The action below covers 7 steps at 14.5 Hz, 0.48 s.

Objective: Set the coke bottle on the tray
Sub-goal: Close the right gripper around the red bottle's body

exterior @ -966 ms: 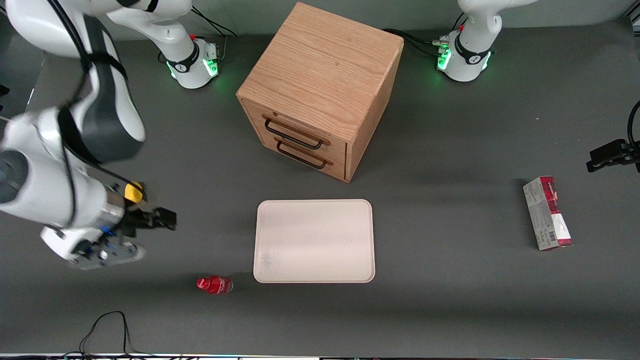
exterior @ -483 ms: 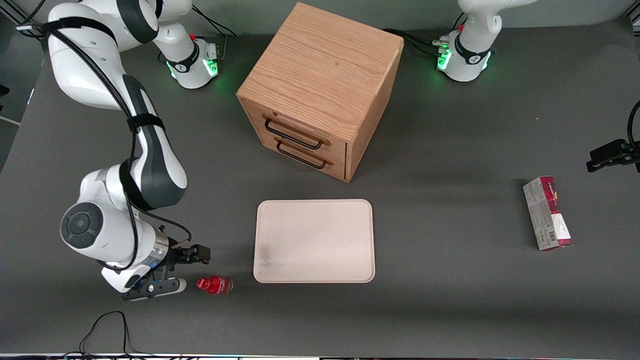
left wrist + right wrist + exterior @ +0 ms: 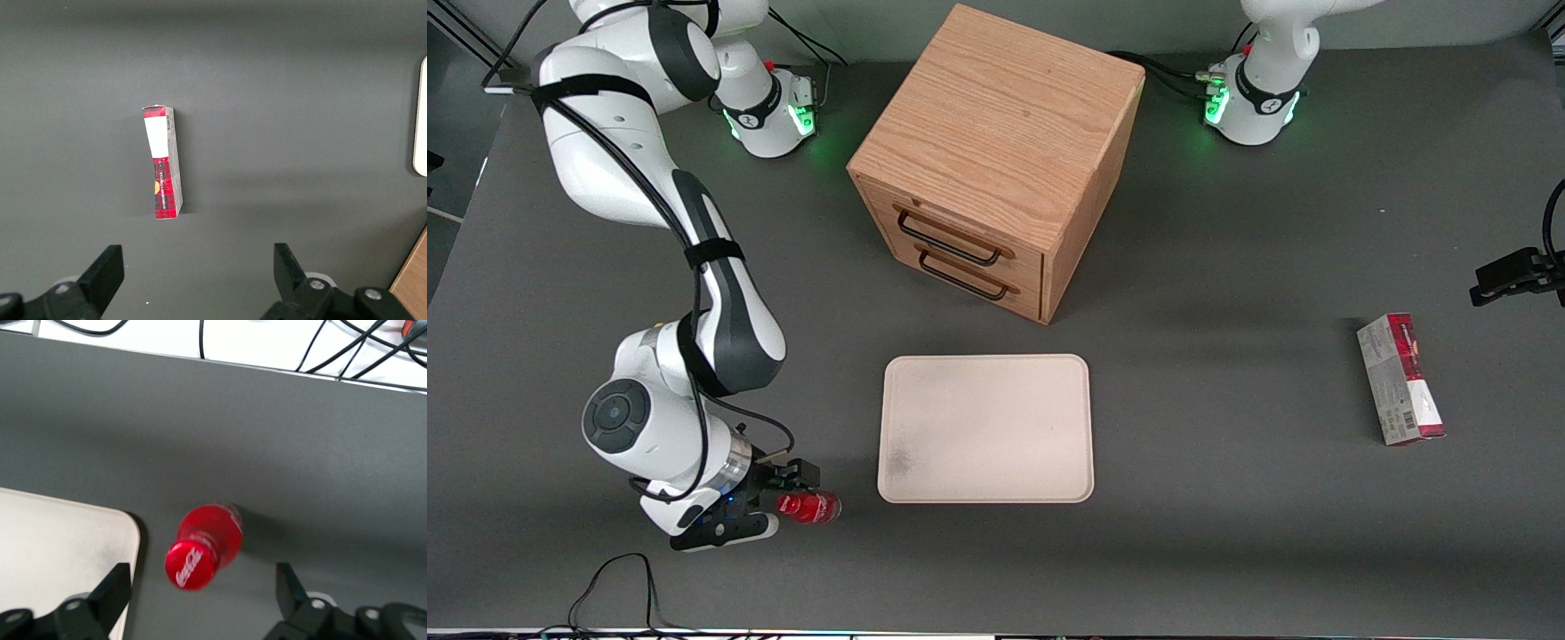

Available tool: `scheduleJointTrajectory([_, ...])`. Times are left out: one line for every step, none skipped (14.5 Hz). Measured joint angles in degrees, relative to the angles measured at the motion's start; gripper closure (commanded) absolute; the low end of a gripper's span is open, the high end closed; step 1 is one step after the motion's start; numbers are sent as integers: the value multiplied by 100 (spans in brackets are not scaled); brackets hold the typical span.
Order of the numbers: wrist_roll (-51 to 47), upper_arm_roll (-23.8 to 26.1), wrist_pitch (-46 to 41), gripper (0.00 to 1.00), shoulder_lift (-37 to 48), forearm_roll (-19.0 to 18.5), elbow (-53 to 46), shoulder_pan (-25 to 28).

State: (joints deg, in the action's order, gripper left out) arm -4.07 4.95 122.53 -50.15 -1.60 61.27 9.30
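Observation:
The coke bottle (image 3: pixel 811 507), small and red with a red cap, is on the table close beside the tray's corner nearest the front camera, toward the working arm's end. The tray (image 3: pixel 985 428) is cream-white, flat and holds nothing. My right gripper (image 3: pixel 769 500) is low at the bottle and open. In the right wrist view the gripper (image 3: pixel 200 593) has its two black fingers (image 3: pixel 112 588) spread wide, the bottle's cap (image 3: pixel 193 565) faces the camera just ahead of the gap, and the tray's rounded corner (image 3: pixel 60 533) lies beside the bottle. Nothing is held.
A wooden two-drawer cabinet (image 3: pixel 996 160) stands farther from the front camera than the tray, drawers shut. A red-and-grey carton (image 3: pixel 1400 378) lies toward the parked arm's end; it also shows in the left wrist view (image 3: pixel 163 163). Cables (image 3: pixel 618 582) lie at the table's near edge.
My right arm has swung down and toward the front camera, bringing the open gripper from well above the table to the bottle. The bottle and tray have not moved.

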Motion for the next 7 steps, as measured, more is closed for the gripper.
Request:
scheduleJointTrajectory([0,0,33,16,-35,0,-4,0])
scheduleJointTrajectory([0,0,40,20,-56,0,-13,1])
scheduleJointTrajectory([0,0,40,29,-66,0,-28,3])
scheduleJointTrajectory([0,0,40,41,-72,0,-47,5])
scheduleJointTrajectory([0,0,40,51,-77,0,-61,6])
scheduleJointTrajectory([2,1,40,61,-79,0,-65,6])
scheduleJointTrajectory([2,0,40,68,-81,0,-66,6])
